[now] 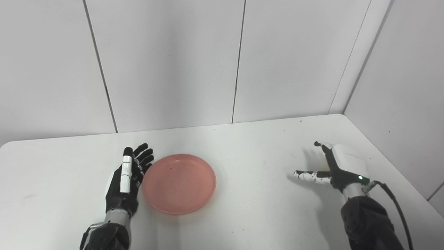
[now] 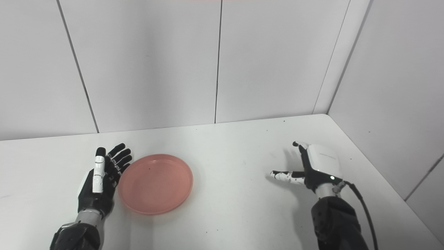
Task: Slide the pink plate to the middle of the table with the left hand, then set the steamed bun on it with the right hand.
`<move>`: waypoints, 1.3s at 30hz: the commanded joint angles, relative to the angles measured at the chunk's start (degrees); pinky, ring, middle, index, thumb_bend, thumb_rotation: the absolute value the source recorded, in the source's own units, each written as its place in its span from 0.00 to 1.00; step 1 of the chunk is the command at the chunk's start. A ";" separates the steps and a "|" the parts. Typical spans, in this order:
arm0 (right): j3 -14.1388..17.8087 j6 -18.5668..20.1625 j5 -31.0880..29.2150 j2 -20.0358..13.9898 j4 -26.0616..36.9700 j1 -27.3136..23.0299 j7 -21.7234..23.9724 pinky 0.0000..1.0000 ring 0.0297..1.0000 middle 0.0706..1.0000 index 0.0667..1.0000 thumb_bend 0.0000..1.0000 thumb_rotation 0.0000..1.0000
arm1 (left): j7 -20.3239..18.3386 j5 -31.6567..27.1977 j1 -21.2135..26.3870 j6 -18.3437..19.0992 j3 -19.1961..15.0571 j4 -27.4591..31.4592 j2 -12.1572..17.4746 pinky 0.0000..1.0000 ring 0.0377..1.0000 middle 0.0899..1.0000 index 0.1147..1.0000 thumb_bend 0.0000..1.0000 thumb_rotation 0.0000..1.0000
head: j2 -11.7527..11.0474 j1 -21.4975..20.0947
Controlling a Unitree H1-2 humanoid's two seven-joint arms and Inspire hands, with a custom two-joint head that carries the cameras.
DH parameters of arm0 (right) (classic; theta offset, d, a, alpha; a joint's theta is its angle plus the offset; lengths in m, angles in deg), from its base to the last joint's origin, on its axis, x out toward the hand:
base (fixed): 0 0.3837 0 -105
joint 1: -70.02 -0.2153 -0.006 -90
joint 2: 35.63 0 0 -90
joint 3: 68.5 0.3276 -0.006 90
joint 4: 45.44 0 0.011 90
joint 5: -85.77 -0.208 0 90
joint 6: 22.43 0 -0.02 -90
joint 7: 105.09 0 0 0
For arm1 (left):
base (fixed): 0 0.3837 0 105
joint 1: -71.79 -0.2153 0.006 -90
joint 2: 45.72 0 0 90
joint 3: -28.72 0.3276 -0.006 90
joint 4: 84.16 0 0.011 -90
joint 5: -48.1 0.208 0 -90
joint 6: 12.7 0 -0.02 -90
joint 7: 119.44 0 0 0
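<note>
White table [image 1: 242, 146], pink plate [image 1: 179, 183] beside open left hand [image 1: 125, 180], open right hand [image 1: 338, 166] well apart

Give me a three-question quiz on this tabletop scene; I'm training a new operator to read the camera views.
1. True or false: the pink plate has food on it.
2. Which hand is next to the plate? A) left hand B) right hand C) neither
3. Fill in: a sliver of the steamed ____ can be seen between the right hand's thumb and fingers.

Key:
1. False. The plate is bare.
2. A. The left hand lies open at the plate's left rim; the right hand is open far off to the right, holding nothing.
3. Bun.
</note>
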 commanded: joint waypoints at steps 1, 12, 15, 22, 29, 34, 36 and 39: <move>-0.14 1.76 1.84 -2.61 -0.24 -2.90 -0.74 0.74 0.82 0.81 0.79 1.00 0.57 | -0.34 0.44 1.23 -0.58 0.19 -0.44 -0.08 0.87 0.84 0.79 0.74 0.78 0.93 | 0.01 0.03; -0.89 3.29 5.08 -4.72 -5.07 -4.15 0.48 1.00 0.86 0.82 0.78 1.00 0.58 | -0.46 0.65 1.34 -0.70 0.63 -0.89 -0.05 0.87 0.84 0.79 0.72 0.78 0.93 | -0.03 0.22; -0.92 3.26 4.97 -5.09 -6.76 -4.15 -0.13 1.00 0.86 0.82 0.78 1.00 0.60 | -0.48 0.71 1.36 -0.73 0.67 -0.96 -0.03 0.87 0.83 0.79 0.72 0.78 0.93 | -0.03 0.22; -0.40 3.34 5.92 -5.71 -8.06 -3.41 1.78 0.96 0.88 0.85 0.77 1.00 0.67 | -0.47 0.72 1.55 -0.69 0.62 -1.41 0.10 0.86 0.83 0.78 0.73 0.78 0.93 | -0.03 0.02; 0.98 3.35 6.32 -6.57 -6.92 -2.98 5.89 0.96 0.87 0.84 0.78 1.00 0.60 | -0.67 0.70 1.72 -0.32 0.62 -1.71 0.21 0.87 0.84 0.79 0.73 0.79 0.93 | -0.03 -0.05; 1.32 3.34 5.87 -6.84 -7.24 -3.04 6.45 0.92 0.86 0.84 0.78 1.00 0.56 | -0.80 0.72 1.83 -0.50 0.61 -2.08 0.19 0.86 0.83 0.79 0.73 0.78 0.93 | -0.11 0.02; 1.30 3.33 5.79 -6.84 -7.19 -2.94 6.48 0.91 0.85 0.84 0.78 1.00 0.57 | -0.82 0.68 1.80 -0.40 0.60 -2.02 0.19 0.86 0.83 0.79 0.73 0.78 0.93 | -0.11 0.02; 1.30 3.33 5.72 -6.87 -7.51 -2.91 6.28 0.90 0.85 0.84 0.78 1.00 0.57 | -0.66 0.68 1.75 -0.18 0.57 -1.76 0.08 0.86 0.83 0.79 0.73 0.78 0.93 | -0.10 -0.02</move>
